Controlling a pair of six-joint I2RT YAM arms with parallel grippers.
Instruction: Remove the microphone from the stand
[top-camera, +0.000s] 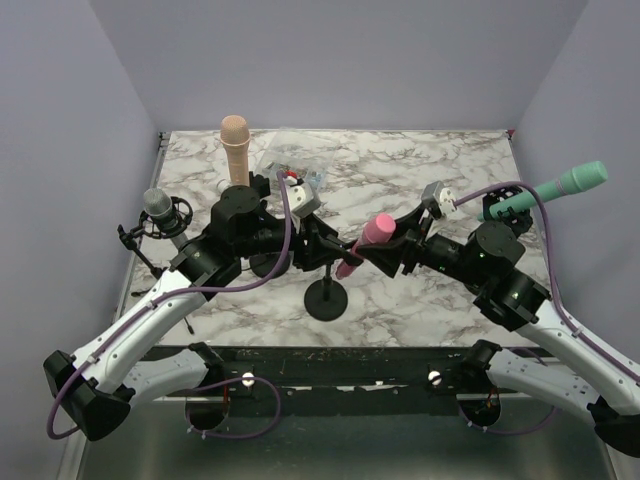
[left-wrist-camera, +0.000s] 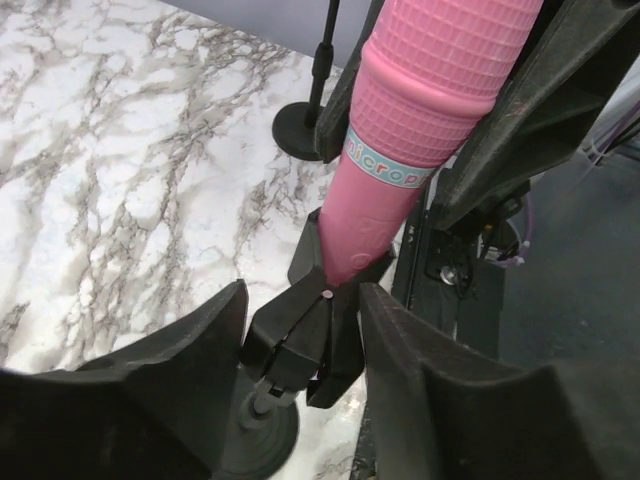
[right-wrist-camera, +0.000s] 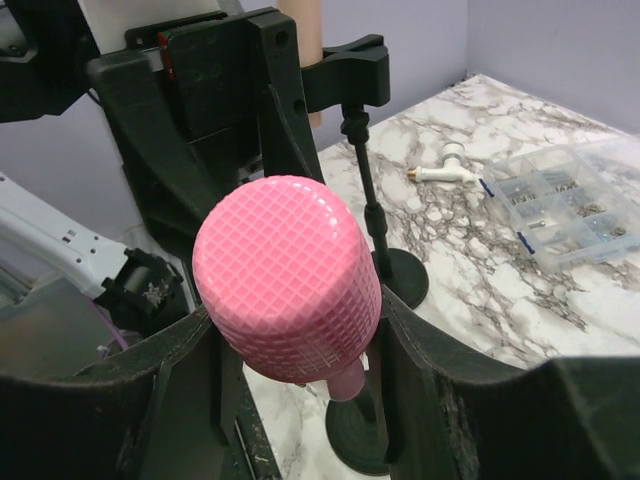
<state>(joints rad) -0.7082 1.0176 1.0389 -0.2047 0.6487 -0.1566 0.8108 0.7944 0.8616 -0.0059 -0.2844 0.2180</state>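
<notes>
Down at the bottom of the overhead shot, closest to the lens, are the bases of the left arm (top-camera: 150, 310) and right arm (top-camera: 545, 305). Both reach into the middle of the desk (top-camera: 430, 170), where the pink microphone (top-camera: 368, 238) is sitting on its stand (top-camera: 326, 298). The mic's long axis is tilted, tail low at the stand and head up toward the right of frame, so it points pretty much at the right arm. That arm is nearer the head, the left one nearer the tail. In the upper middle of the frame there's a clear compartment box (top-camera: 290, 178) with small bits in its cells, too tiny to name. On the left wrist cam, the left fingers (left-wrist-camera: 170, 390) sit either side of the black clip (left-wrist-camera: 310, 340) and look pinched onto it, with the pink handle rising out of it toward the upper right. On the right wrist cam, the right fingers (right-wrist-camera: 480, 400) have the pink mesh head filling the gap between them, and it looks clamped on both sides. My guess is the pull has to go along that tilted axis, out toward the right arm, with the left pinning the clip. The same box shows up at the right edge here, with what looks like small hardware in the cells.
</notes>
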